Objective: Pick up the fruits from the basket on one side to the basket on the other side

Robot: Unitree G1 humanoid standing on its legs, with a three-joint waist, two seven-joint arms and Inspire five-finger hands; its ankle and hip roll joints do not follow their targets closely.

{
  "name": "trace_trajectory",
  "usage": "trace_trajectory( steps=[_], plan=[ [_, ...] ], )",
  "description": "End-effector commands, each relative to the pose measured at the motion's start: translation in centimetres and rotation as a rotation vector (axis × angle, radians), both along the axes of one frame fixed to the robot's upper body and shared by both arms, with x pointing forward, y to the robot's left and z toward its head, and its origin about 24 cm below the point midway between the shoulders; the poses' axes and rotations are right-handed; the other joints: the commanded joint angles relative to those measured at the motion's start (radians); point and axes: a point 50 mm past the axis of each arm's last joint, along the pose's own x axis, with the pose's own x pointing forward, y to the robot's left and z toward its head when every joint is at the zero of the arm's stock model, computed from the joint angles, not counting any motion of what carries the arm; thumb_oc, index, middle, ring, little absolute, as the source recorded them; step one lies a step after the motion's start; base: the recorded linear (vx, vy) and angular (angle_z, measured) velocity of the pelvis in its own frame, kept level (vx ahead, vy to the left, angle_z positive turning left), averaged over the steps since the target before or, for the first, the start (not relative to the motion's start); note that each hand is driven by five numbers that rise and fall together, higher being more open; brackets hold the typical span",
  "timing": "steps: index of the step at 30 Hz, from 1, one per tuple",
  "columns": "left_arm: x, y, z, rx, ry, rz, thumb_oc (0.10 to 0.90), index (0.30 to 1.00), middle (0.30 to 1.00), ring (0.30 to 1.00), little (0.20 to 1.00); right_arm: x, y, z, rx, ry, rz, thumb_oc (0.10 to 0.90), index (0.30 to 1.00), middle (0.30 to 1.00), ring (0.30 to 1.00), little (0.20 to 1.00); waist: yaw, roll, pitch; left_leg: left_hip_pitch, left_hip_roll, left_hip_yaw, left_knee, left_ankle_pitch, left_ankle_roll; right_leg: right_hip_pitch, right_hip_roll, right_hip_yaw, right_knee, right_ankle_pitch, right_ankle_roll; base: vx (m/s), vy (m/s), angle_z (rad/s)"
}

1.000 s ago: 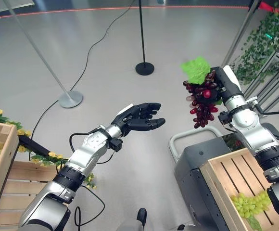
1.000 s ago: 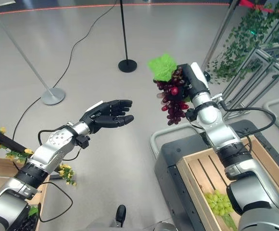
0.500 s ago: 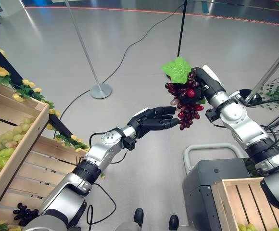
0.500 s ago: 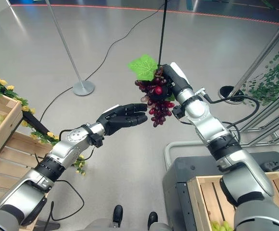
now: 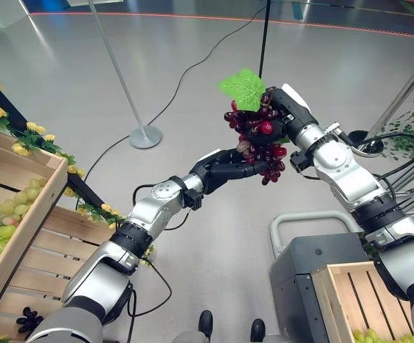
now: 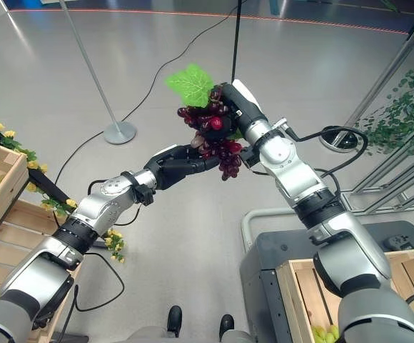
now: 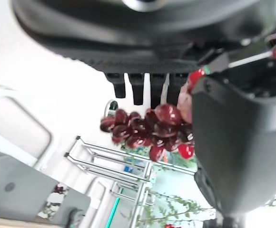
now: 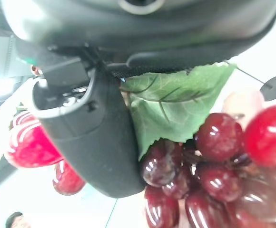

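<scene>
With the red grapes (image 5: 258, 141) held in mid-air by the right hand (image 5: 287, 114) clenched on the stem, the left hand (image 5: 225, 168), fingers straight beneath, should cup the bunch firmly before the right releases

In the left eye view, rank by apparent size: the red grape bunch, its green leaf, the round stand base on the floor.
1. Red grape bunch, clearly largest.
2. Green leaf.
3. Round stand base, close to the leaf in size, and it lies farther from the camera, so this order is unsure.

Head pair looking down from above, side by side, sharing both arms and the red grapes (image 5: 257, 139); wrist cams jammed right up close.
</scene>
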Motion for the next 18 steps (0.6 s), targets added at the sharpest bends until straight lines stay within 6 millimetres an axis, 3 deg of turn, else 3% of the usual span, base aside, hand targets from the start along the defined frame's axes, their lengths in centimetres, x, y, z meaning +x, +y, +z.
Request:
trace_trajectory(
  steps=[1, 18],
  plan=[
    [1.6, -2.6, 5.1, -0.113, -0.150, -0.025, 0.800, 0.900, 0.900, 0.900, 0.900, -0.9, 3.7, 5.5, 0.069, -0.163, 0.166, 0.400, 0.300, 0.300, 0.300, 0.300, 0.007, -0.034, -0.191, 0.048, 0.022, 0.055, 0.001, -0.083, -0.064, 0.016, -0.052, -0.035, 0.001, 0.015, 0.023, 0.00, 0.000, 0.00],
    [1.8, -2.4, 4.7, -0.128, -0.163, 0.054, 0.800, 0.900, 0.900, 0.900, 0.900, -1.3, 5.7, 3.3, 0.075, 0.008, 0.303, 0.400, 0.300, 0.300, 0.300, 0.300, 0.010, -0.042, -0.188, 0.052, 0.028, 0.051, 0.001, -0.081, -0.067, 0.024, -0.052, -0.035, 0.001, 0.010, 0.021, 0.00, 0.000, 0.00]
  ],
)
